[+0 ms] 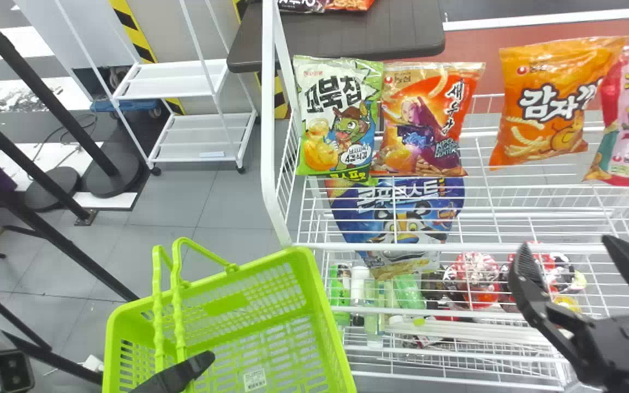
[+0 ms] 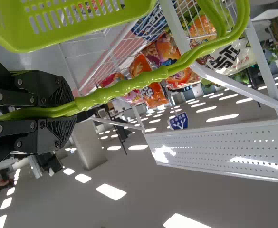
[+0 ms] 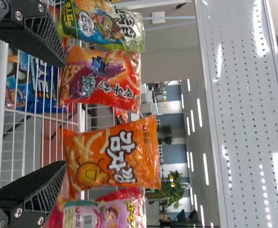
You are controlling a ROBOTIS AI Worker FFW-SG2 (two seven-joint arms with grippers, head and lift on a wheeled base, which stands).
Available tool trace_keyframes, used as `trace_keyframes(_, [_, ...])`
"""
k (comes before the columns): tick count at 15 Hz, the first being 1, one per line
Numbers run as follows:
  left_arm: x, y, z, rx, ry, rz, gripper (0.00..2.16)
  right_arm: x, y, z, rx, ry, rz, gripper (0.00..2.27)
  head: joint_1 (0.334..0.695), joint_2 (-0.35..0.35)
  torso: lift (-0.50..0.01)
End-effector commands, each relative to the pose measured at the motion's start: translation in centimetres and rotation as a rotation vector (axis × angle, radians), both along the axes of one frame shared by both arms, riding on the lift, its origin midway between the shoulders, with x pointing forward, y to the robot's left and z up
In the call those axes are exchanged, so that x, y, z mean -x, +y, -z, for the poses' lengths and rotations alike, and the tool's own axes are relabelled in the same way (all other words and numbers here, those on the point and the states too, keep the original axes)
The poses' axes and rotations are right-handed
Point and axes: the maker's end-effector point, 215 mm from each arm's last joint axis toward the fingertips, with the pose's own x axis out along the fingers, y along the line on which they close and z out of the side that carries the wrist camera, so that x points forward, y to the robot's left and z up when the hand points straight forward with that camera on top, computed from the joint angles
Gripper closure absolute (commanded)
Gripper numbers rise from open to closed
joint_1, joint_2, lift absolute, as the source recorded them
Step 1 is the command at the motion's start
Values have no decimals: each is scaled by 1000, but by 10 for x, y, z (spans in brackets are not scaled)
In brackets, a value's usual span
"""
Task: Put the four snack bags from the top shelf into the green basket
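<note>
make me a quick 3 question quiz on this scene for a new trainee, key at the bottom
1. True or false: the fingers of the right gripper are open, with no bag between them.
2. The left gripper holds: a) the blue bag, b) the handle of the green basket, c) the white frame.
3. Fill in: ____ snack bags stand on the top shelf.

Key: 1 true; 2 b; 3 four

A white wheeled cart (image 1: pixel 170 81) stands near black posts (image 1: pixel 52 102) on grey floor (image 1: pixel 227 191).
</note>
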Motion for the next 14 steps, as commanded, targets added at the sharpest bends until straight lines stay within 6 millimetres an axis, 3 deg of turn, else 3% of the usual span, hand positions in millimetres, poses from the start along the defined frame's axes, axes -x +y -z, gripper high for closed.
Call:
trace_keyframes(1, [1, 0, -1, 10, -3, 1, 2145, -29, 34, 6, -11, 55, -60, 73, 695, 243, 0])
trace_keyframes(6, [4, 1, 1, 9, 5, -4, 2145, -100, 114, 3, -19, 98, -198, 73, 695, 342, 0])
trace_keyframes(9, [6, 2, 4, 5, 3, -6, 2145, -135, 158, 0, -49, 99, -269, 73, 695, 350, 0])
trace_keyframes(12, [6, 2, 5, 6, 4, -6, 2145, -170, 182, -1, -41, 90, -300, 70, 695, 350, 0])
trace_keyframes(14, [7, 2, 6, 5, 3, -7, 2145, -181, 202, 1, -63, 106, -348, 70, 695, 350, 0])
